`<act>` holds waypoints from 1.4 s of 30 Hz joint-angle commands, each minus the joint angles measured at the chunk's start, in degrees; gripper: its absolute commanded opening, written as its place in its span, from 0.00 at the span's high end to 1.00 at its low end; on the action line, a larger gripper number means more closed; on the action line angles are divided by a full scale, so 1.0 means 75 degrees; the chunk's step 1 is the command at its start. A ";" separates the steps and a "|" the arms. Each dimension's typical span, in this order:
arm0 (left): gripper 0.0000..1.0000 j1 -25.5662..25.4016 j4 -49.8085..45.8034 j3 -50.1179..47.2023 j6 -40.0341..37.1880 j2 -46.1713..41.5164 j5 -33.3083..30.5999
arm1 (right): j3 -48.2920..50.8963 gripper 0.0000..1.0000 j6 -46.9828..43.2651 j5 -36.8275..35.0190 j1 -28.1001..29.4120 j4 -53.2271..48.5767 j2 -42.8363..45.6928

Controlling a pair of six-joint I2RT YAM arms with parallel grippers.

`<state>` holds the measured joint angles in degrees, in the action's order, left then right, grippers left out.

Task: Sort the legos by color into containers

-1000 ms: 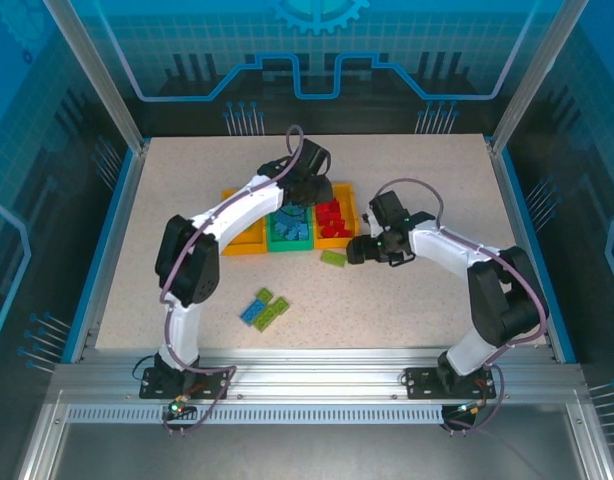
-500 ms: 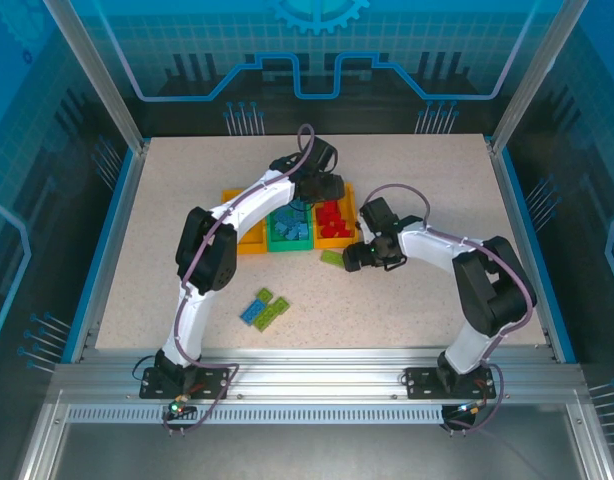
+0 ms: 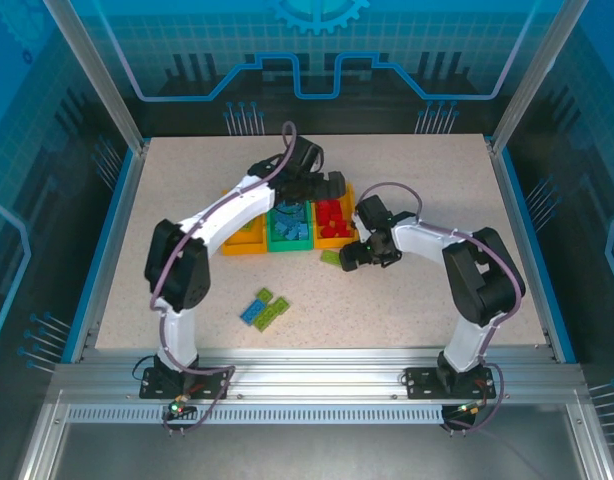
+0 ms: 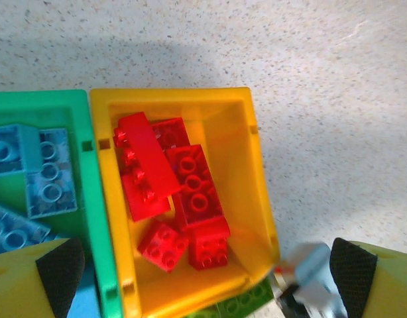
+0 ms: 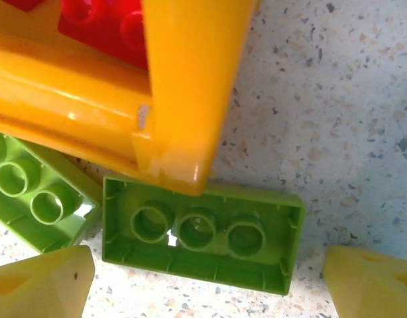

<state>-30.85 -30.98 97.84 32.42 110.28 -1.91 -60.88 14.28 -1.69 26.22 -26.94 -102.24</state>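
Three joined containers stand mid-table: a yellow-orange bin [image 3: 243,247], a green bin [image 3: 287,245] with light blue legos [image 3: 290,226], and an orange bin [image 3: 333,242] with red legos [image 3: 332,214]. My left gripper [image 3: 322,186] hovers open over the orange bin [image 4: 258,185]; several red bricks [image 4: 190,192] lie loose below it and nothing is between the fingers. My right gripper [image 3: 345,260] is low at the orange bin's near corner [image 5: 170,99], open, its fingertips either side of an upside-down lime green brick [image 5: 200,235] on the table. A second lime brick [image 5: 38,199] lies to its left, also upside down.
A small cluster of blue and lime green bricks [image 3: 265,308] lies on the table nearer the left arm's base. A blue rim borders the table, with metal frame posts at its corners. The light blue bricks [image 4: 44,175] sit in the green bin [image 4: 94,199].
My left gripper's jaws have opened above the bins and the left arm has shifted. The right gripper has come down, closer to the lime green brick, and opened slightly wider.
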 commanded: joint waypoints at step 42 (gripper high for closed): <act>0.01 0.1969 0.0091 -0.6704 0.1135 -0.5452 -0.1703 | -0.3019 0.39 0.0747 0.1967 0.1570 -0.0217 0.0456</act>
<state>-18.46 -29.61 50.41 38.79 72.44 -13.37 -78.54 17.41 4.16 36.60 -32.84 -94.45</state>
